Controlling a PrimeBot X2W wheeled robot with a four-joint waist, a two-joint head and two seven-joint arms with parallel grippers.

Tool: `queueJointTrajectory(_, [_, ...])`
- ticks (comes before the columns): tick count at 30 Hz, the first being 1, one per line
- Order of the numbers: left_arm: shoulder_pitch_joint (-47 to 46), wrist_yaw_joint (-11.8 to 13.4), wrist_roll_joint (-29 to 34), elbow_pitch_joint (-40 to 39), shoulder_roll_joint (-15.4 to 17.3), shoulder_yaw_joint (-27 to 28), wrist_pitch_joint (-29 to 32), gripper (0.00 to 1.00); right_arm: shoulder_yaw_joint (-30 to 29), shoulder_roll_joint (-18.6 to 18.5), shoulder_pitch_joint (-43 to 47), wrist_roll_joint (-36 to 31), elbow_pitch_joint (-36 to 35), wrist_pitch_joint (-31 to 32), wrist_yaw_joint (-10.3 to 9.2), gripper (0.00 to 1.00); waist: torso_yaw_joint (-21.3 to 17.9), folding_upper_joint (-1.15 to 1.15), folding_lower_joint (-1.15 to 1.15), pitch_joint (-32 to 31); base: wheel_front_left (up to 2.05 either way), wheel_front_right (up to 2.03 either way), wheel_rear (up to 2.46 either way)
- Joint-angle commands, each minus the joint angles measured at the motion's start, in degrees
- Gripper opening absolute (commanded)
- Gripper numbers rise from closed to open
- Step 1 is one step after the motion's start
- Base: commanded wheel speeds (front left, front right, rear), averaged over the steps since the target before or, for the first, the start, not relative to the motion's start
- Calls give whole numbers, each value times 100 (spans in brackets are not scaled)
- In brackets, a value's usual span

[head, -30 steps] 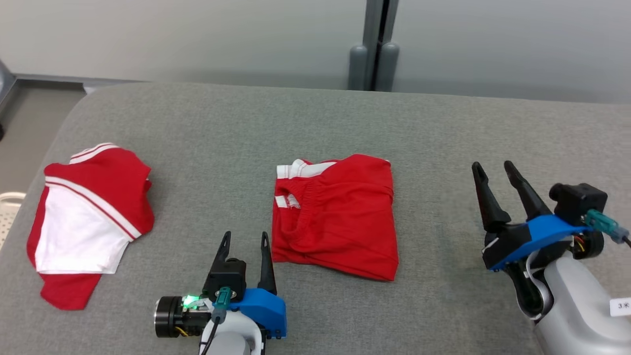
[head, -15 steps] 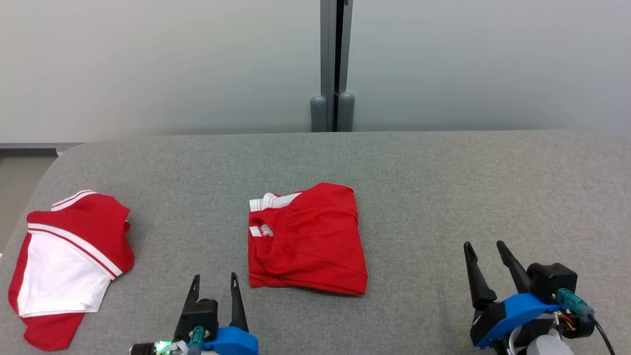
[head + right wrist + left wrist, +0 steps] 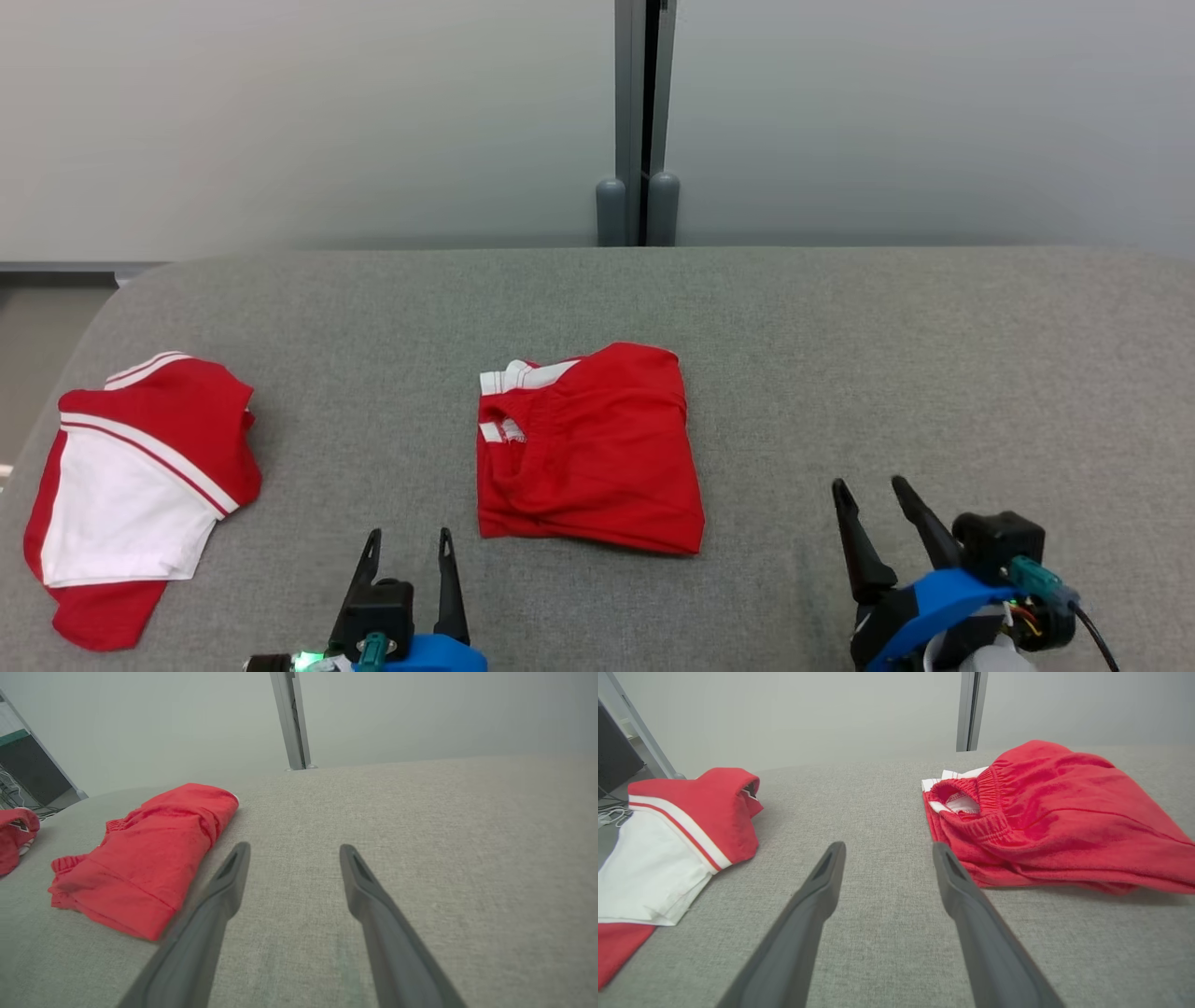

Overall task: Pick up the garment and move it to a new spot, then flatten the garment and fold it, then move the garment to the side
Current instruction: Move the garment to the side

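The red shorts (image 3: 588, 457) are sitting pretty much dead centre on the grey padded table (image 3: 887, 355), folded into a rough square. The elastic waistband bunches up on the left side of the bundle, and a bit of white trim pokes out at the far left corner. The near edge looks a little lumpy in the left wrist view, so the fold isn't super crisp.

The left gripper (image 3: 409, 534) is low at the near edge of the table, a bit to the left of the shorts' near left corner. Its two fingers are spread wide with nothing between them, just bare grey fabric. It isn't touching the shorts.

The right gripper (image 3: 868, 483) is over on the right, well apart from the shorts. Its fingers are also spread wide and it isn't holding anything. From its own wrist camera the shorts lie off to the left, with open table straight ahead.

Way over at the left end of the table there's a red and white shirt (image 3: 140, 467), folded too, with a white panel facing up and striped trim along the red part. It's well apart from the shorts.

Behind the table there's a plain pale wall (image 3: 280, 112) with a grey vertical post (image 3: 639, 93) running down it.
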Motion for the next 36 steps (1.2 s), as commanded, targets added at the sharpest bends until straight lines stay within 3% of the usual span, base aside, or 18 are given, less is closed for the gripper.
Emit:
queueJointTrajectory(1, [-117, -6, 23, -50, 1, -28, 0, 100, 50, 18, -151, 62, 2, -19, 1, 100, 116, 1, 1, 142, 0, 0, 0])
queueJointTrajectory(9, [-511, 141, -139, -318, 1, -687, 0, 100, 785, -189, -982, 936, 362, -18, 1, 100, 759, 1, 1, 890, 0, 0, 0])
queueJointTrajectory(19, [-614, 386, -352, -428, -4, -1166, 0, 100, 1320, -318, -1669, 2216, 1231, -17, 2, 100, 1305, 1, 1, 1204, 0, 0, 0])
queueJointTrajectory(20, [-623, 389, -363, -438, -5, -1187, 0, 100, 1379, -330, -1686, 2359, 1301, 10, 2, 84, 1320, 1, 1, 1224, 0, 0, 0])
queueJointTrajectory(21, [-634, 407, -377, -439, -4, -1197, 0, 100, 1446, -342, -1704, 2477, 1375, 29, 2, 48, 1330, 1, 1, 1238, 0, 0, 0])
queueJointTrajectory(22, [-648, 423, -390, -443, -2, -1205, 0, 100, 1525, -368, -1715, 2568, 1433, 34, 2, 5, 1336, 1, 1, 1250, 0, 0, 0])
queueJointTrajectory(23, [-668, 431, -398, -449, -1, -1216, 0, 100, 1599, -393, -1721, 2665, 1467, 31, 2, 0, 1335, 1, 1, 1259, 0, 0, 0])
queueJointTrajectory(29, [-738, 420, -374, -403, -2, -1237, 0, 100, 1817, -635, -1817, 2956, 1325, -10, -2, 0, 1029, 1, 1, 1200, 0, 0, 0])
queueJointTrajectory(36, [-880, 269, -400, -290, -3, -1290, 0, 100, 1969, -606, -1773, 2914, 1060, -16, 1, 0, -47, 1, 1, 936, 0, 0, 0])
